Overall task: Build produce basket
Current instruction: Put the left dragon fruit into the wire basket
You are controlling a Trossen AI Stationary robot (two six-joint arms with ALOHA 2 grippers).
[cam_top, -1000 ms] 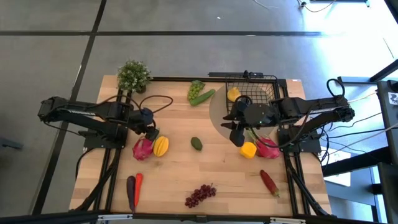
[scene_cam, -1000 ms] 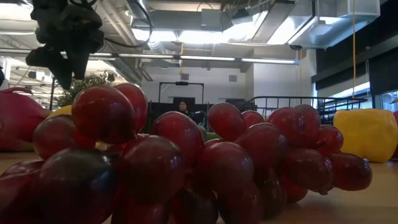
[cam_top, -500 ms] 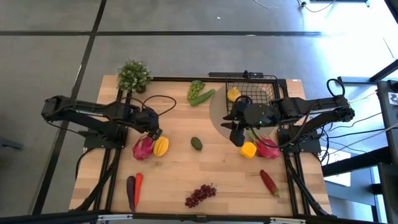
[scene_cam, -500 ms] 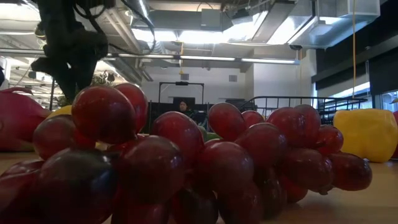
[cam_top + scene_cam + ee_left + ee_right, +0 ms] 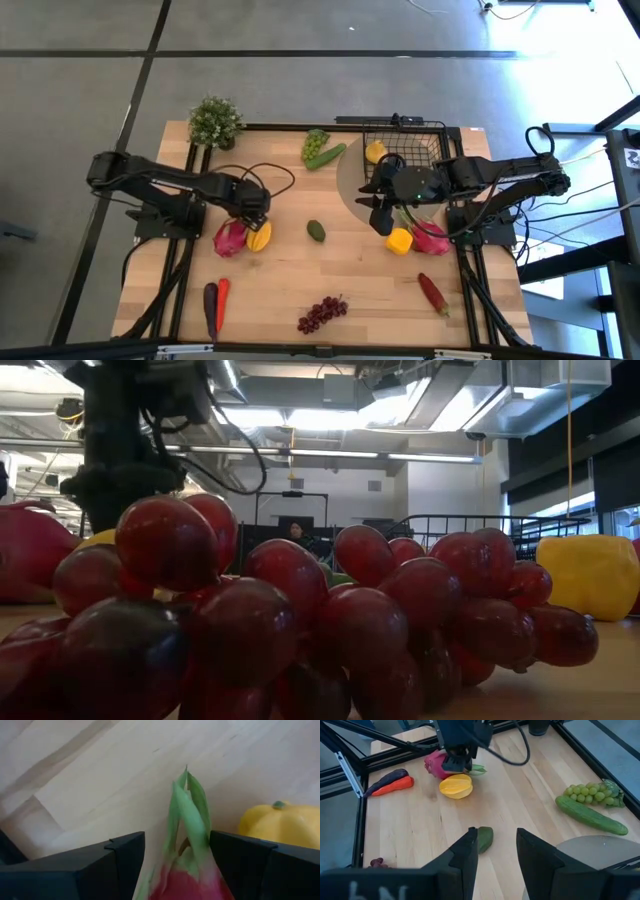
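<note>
**at the table's left side: left claw straddling a dragon fruit**

on the wooden table (image 5: 290, 270), the left claw (image 5: 252, 217) is down over the leafy end of a pink dragon fruit (image 5: 229, 238). in the left wrist view the claw (image 5: 177, 865) has its fingers (image 5: 125, 862) spread to either side of the fruit's green tips (image 5: 186, 805), released and not pressing on them. a yellow starfruit (image 5: 259, 235) lies just beside that dragon fruit.

the right claw (image 5: 381, 222) hangs over the table near the basket (image 5: 405, 150), its fingers (image 5: 467, 852) partly apart with nothing between them. an avocado (image 5: 316, 231) lies on the bare wood between the two claws.

the black wire basket stands at the far right of the table, with a lemon (image 5: 375, 152) inside it. a yellow pepper (image 5: 400, 241) and a second dragon fruit (image 5: 431, 238) lie just beside the right claw. green grapes (image 5: 315, 143) and a cucumber (image 5: 327, 156) lie at the far edge, left of the basket. a potted plant (image 5: 215, 121) stands at the far left corner.

along the near edge lie an eggplant (image 5: 210, 308) and a carrot (image 5: 222, 300) side by side, purple grapes (image 5: 322, 314) and a red chili (image 5: 433, 293).
</note>
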